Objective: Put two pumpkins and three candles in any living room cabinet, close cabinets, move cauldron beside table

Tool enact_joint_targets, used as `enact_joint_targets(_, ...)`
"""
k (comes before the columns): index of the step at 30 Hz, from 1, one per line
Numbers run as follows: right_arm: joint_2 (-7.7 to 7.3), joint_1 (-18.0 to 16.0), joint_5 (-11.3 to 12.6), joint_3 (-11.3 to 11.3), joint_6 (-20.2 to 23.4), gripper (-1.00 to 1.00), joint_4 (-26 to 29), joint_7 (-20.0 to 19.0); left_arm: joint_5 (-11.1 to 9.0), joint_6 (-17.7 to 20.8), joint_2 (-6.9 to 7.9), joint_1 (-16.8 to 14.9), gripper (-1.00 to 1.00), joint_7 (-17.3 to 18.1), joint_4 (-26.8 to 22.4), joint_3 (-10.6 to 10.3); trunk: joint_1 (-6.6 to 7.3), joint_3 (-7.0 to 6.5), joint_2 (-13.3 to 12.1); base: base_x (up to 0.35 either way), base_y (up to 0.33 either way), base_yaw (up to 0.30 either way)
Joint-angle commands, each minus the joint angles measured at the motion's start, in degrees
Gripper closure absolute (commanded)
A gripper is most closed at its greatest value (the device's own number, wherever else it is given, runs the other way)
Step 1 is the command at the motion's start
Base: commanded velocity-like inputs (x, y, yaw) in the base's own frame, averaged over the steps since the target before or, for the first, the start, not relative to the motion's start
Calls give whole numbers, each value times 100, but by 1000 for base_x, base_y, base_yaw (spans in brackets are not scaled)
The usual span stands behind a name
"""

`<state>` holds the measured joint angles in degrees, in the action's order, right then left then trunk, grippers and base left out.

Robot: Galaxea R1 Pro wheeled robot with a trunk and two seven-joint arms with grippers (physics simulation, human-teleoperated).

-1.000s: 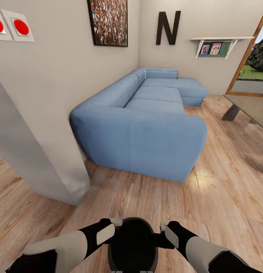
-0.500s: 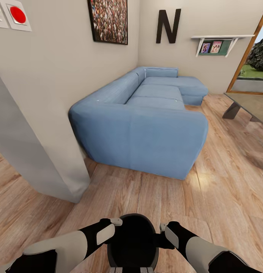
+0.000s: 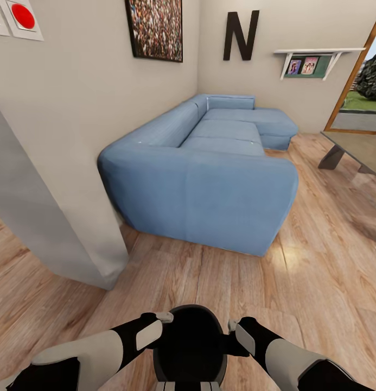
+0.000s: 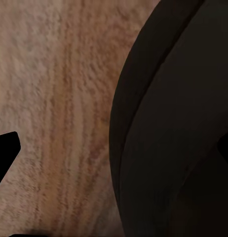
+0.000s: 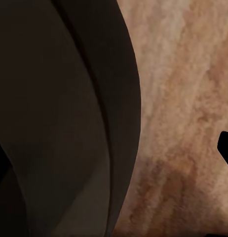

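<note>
Cauldron: a round black cauldron (image 3: 189, 347) with a dark, hollow mouth sits low between the two forearms, right in front of the robot's trunk, above the light wood plank floor (image 3: 318, 260). Up close its smooth black wall (image 4: 173, 128) curves past the planks, and again from the other side (image 5: 59, 108).
Left gripper: the left gripper (image 3: 165, 316) presses at the cauldron's rim on the robot's left; whether its fingers are clamped on the rim I cannot tell.
Right gripper: the right gripper (image 3: 231, 326) sits against the opposite rim; its grip is likewise not clear.
Table: a corner of the low table with a glossy greyish glass top (image 3: 361, 155) and a dark grey angled leg shows at the far right, well apart from the cauldron.
Sofa: a long blue fabric corner sofa (image 3: 209, 168) stands ahead along the beige wall.
Writing: a large black letter "N" (image 3: 241, 35) hangs on the far wall.
Wall pieces: a dark-framed crowd picture (image 3: 155, 28), two white panels with red dots (image 3: 17, 19), and a white shelf holding small photos (image 3: 310, 61).
</note>
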<state>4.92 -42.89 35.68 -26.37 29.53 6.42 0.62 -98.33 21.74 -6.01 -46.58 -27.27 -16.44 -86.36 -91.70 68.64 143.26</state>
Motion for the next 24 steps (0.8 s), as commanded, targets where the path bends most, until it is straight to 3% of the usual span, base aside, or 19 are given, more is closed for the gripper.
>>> enact_joint_targets(1,0,0,0,0,0,-100,-1,0,2,-6,1,0,-100,2,0,-1,0,0,0,0,0,0)
enact_joint_targets(24,-7,-255,0,9,-402,-100,105,-18,13,-388,-40,-9,-100,64,-105,23,0,0,0,0,0,0)
